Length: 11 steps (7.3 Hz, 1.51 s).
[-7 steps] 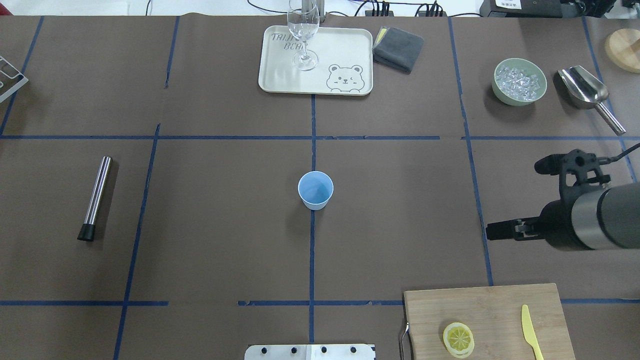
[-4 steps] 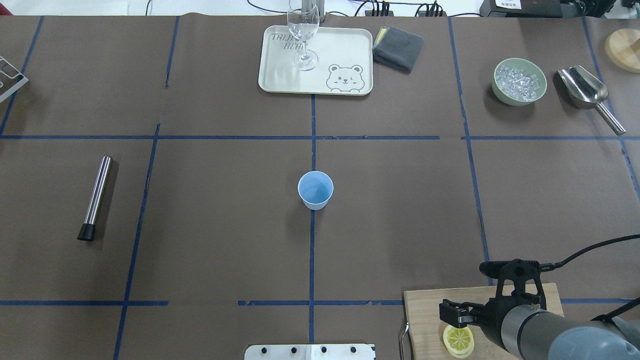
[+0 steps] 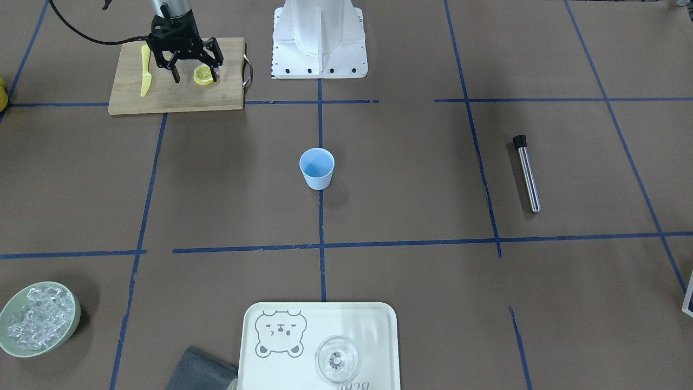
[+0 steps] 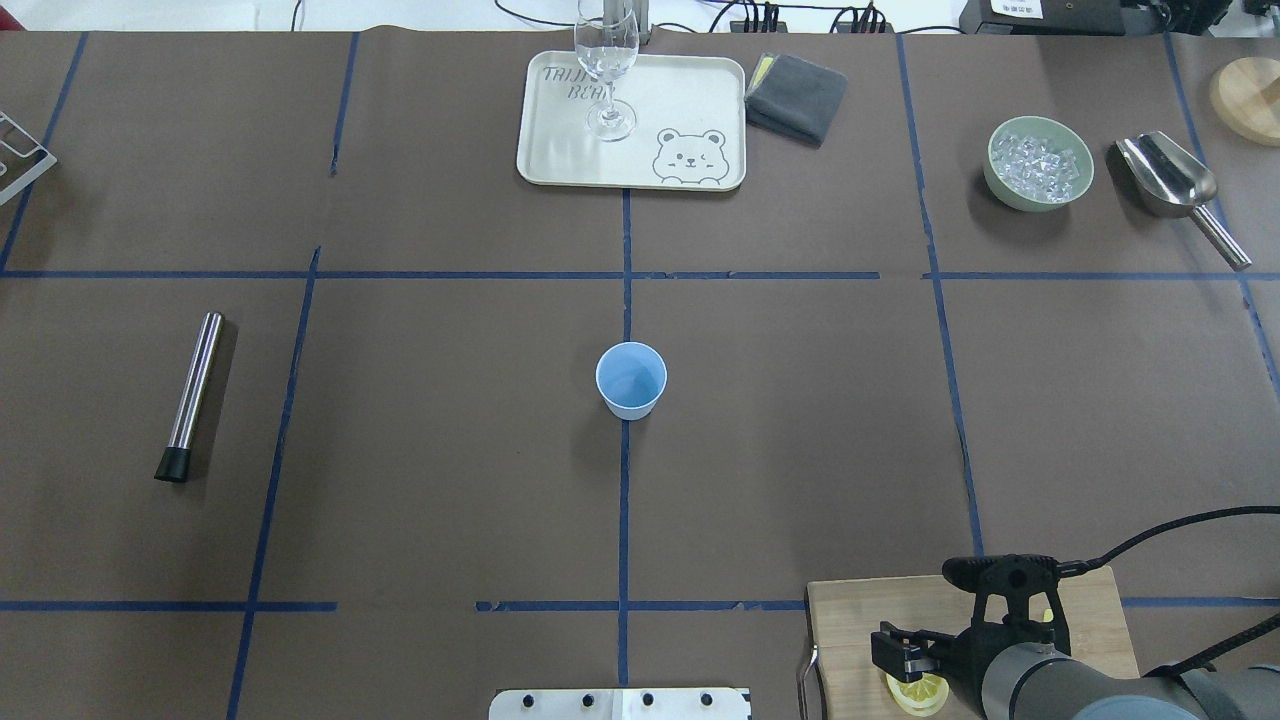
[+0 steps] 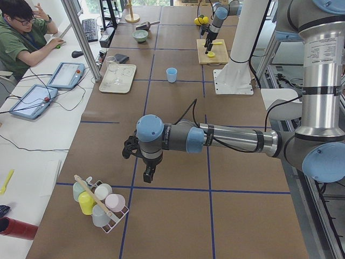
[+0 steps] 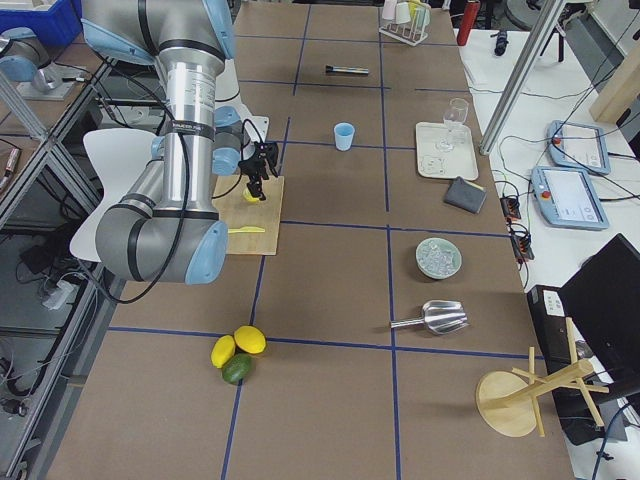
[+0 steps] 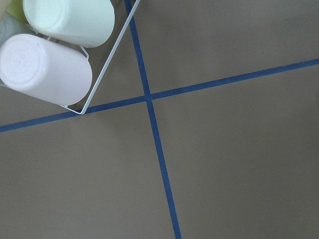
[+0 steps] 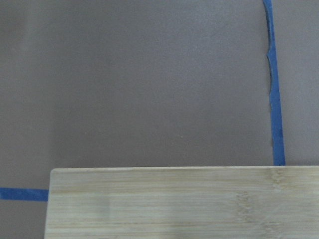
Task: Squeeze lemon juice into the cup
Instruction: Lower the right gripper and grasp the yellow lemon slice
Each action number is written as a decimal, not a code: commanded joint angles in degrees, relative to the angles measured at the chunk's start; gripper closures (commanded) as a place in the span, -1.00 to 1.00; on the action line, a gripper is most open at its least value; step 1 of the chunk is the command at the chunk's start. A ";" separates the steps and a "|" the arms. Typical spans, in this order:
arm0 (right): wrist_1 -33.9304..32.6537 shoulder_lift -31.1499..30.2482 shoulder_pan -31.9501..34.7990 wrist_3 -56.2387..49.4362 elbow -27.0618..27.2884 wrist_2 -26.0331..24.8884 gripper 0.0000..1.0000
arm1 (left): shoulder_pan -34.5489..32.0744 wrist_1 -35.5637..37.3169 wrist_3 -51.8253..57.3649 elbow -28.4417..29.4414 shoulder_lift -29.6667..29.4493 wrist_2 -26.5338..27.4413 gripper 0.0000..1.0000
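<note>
The right hand [image 3: 197, 76] is now lowered over the lemon [image 3: 204, 75], fingers apart and seemingly astride it; a grasp is expected next.

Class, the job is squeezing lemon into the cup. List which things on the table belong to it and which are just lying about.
Belong: lemon slice; light-blue cup; right gripper, open at the slice; cutting board under it.
Lying about: yellow plastic knife; stemmed glass on its tray; bowl of ice; metal scoop; grey cloth; steel bar.
</note>
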 commanded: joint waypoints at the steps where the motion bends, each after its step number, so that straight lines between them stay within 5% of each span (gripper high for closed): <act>1: -0.24 1.09 -1.09 0.01 -0.42 -0.06 -0.97 | 0.00 -0.06 -0.07 -0.01 -0.18 0.08 -1.00; 11: -0.42 1.01 -4.00 -0.08 -1.65 0.11 -0.74 | -0.09 0.03 -0.07 0.08 0.00 0.17 -1.00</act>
